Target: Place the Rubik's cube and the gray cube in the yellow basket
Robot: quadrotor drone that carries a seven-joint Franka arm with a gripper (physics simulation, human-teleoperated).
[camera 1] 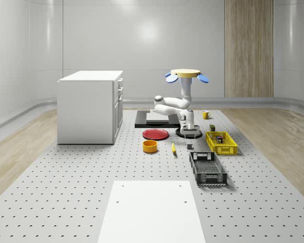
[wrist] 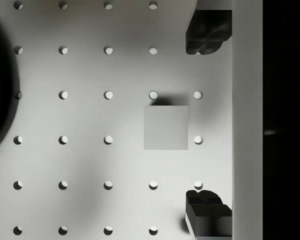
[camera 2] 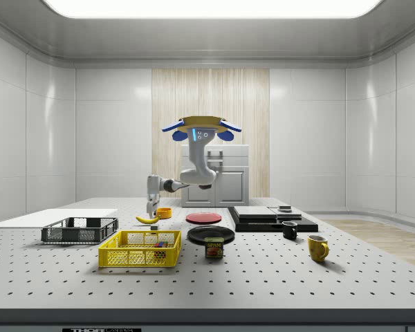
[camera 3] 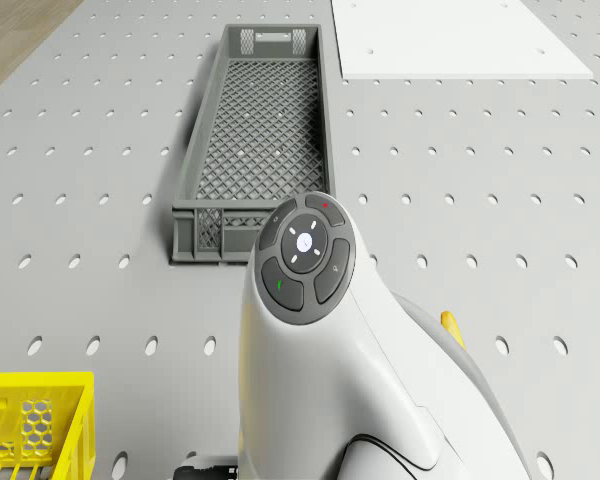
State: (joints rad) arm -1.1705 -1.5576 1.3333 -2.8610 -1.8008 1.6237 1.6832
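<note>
The gray cube [wrist: 165, 127] lies flat on the perforated table, directly below my gripper [wrist: 208, 124]. Its fingers [wrist: 209, 32] stand wide apart, open and holding nothing. In the whole-scene view the gripper [camera 1: 190, 134] hangs pointing down a little above the small gray cube [camera 1: 189, 147]. The yellow basket [camera 1: 221, 143] sits just to that view's right, with the Rubik's cube [camera 2: 159, 243] inside it. The drone [camera 1: 185, 75] hovers high over the table, above the black plate [camera 1: 188, 132], with the arm bent down and forward.
A gray mesh crate [camera 1: 207, 168] lies nearer the front. A banana [camera 1: 173, 148], orange bowl [camera 1: 150, 146] and red plate [camera 1: 156, 133] lie to the cube's left. A white cabinet [camera 1: 90, 106], black tray [camera 1: 154, 119], mugs [camera 2: 317, 247] and a can [camera 2: 214, 247] stand around.
</note>
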